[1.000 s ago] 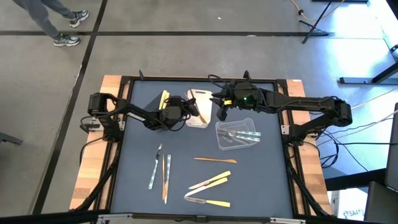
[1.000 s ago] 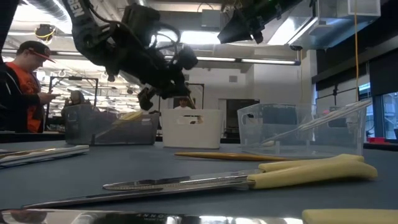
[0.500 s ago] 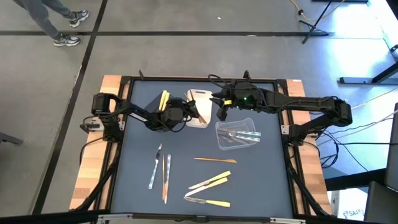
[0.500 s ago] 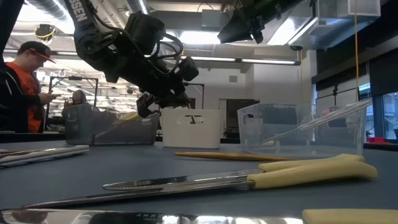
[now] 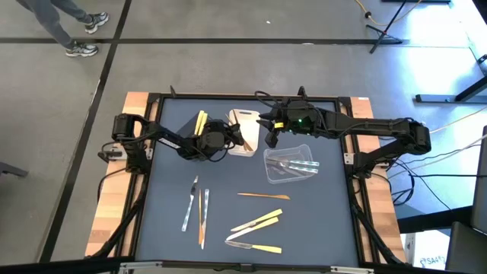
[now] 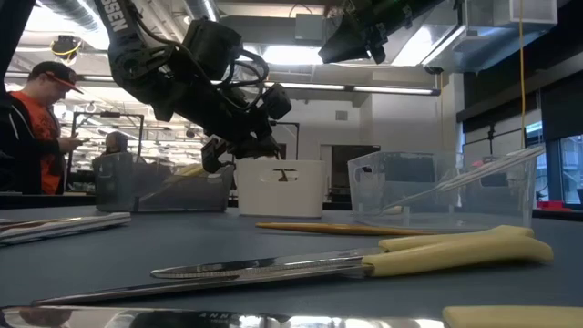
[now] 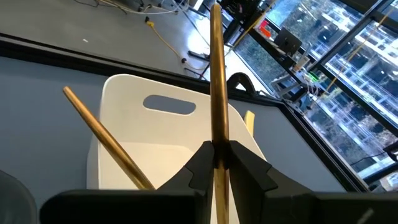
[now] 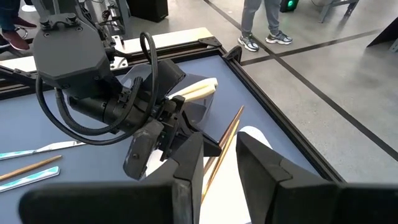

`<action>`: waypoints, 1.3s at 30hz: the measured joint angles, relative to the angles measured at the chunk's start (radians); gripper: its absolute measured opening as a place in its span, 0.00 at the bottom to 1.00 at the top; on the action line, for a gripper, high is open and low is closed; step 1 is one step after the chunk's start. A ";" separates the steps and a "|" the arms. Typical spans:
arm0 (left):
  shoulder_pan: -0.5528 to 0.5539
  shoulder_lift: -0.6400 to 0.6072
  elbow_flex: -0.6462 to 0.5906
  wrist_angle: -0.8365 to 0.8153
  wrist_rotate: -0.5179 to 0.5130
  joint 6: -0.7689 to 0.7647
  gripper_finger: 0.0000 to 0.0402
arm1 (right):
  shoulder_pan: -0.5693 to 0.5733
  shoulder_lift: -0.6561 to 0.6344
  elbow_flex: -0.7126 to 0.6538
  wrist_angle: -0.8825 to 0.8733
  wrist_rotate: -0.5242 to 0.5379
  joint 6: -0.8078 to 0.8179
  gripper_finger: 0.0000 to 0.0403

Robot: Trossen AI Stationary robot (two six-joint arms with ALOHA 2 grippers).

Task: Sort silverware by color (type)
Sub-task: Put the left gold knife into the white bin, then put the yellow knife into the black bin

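My left gripper point(image 7: 216, 152) point(image 5: 224, 140) hangs over the left rim of the white tray point(image 7: 124, 106) point(image 5: 245, 116), shut on an orange-brown utensil point(image 7: 216, 74) that sticks out over the tray. A second orange-brown utensil point(image 7: 106, 140) leans inside that tray. My right gripper point(image 8: 221, 158) point(image 5: 272, 138) is open and holds nothing, raised between the white tray and the clear tray point(image 5: 290, 164), which holds silver-grey pieces. Pale yellow pieces point(image 5: 200, 122) lie in the black tray. My left gripper pinches the orange-brown utensil between its two fingers, on the shaft point(image 7: 216, 134) near its middle. The utensil runs across the fingers and sticks out on both sides. It is lifted clear, and one end point(image 7: 214, 12) is above the white tray.
Loose silverware lies on the near half of the table: a silver and an orange-brown piece point(image 5: 196, 209) at the left, an orange-brown one point(image 5: 262, 195) in the middle, pale-handled knives point(image 5: 257, 223) point(image 5: 259, 246) nearer. A person point(image 6: 32, 128) stands beyond the table's far left.
My left gripper has moved down, carrying the orange-brown utensil with it. It has held still for the last half second. My right arm has kept still.
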 joint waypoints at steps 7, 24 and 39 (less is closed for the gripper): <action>0.000 0.000 0.000 -0.001 0.000 0.000 0.09 | 0.000 0.000 0.000 0.000 0.000 0.000 0.21; 0.009 0.000 0.000 -0.004 0.035 0.001 0.21 | 0.000 0.000 0.000 0.000 0.000 0.000 0.21; 0.009 0.000 0.000 0.000 0.035 0.001 0.26 | 0.000 0.001 0.000 -0.008 0.000 0.000 0.21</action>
